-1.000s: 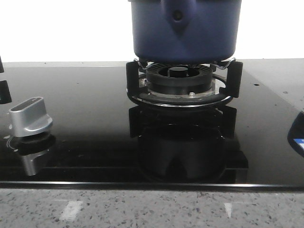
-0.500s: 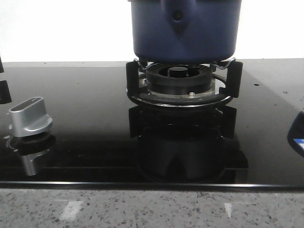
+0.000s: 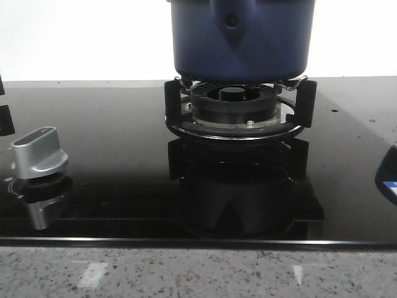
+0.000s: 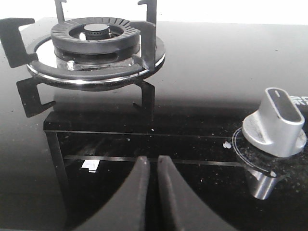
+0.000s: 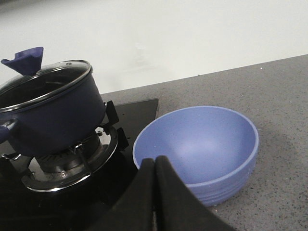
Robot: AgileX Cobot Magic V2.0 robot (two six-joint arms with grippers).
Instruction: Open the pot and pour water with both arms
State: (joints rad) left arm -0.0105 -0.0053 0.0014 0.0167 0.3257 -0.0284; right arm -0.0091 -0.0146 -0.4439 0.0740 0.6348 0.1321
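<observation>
The dark-blue pot (image 3: 242, 37) stands on the burner grate (image 3: 239, 115) at the middle back of the black glass hob; its teardrop handle mount with a round rivet faces me. In the right wrist view the pot (image 5: 48, 115) carries a glass lid (image 5: 43, 84) with a metal rim. A blue bowl (image 5: 199, 144) sits on the grey counter beside the hob. My right gripper (image 5: 155, 161) is shut and empty, in front of the bowl. My left gripper (image 4: 153, 161) is shut and empty, low over the hob near an empty burner (image 4: 94, 48).
A silver stove knob (image 3: 38, 152) sits at the hob's left front, also in the left wrist view (image 4: 274, 125). A blue edge (image 3: 388, 177) shows at the far right. The speckled counter edge (image 3: 198, 270) runs along the front.
</observation>
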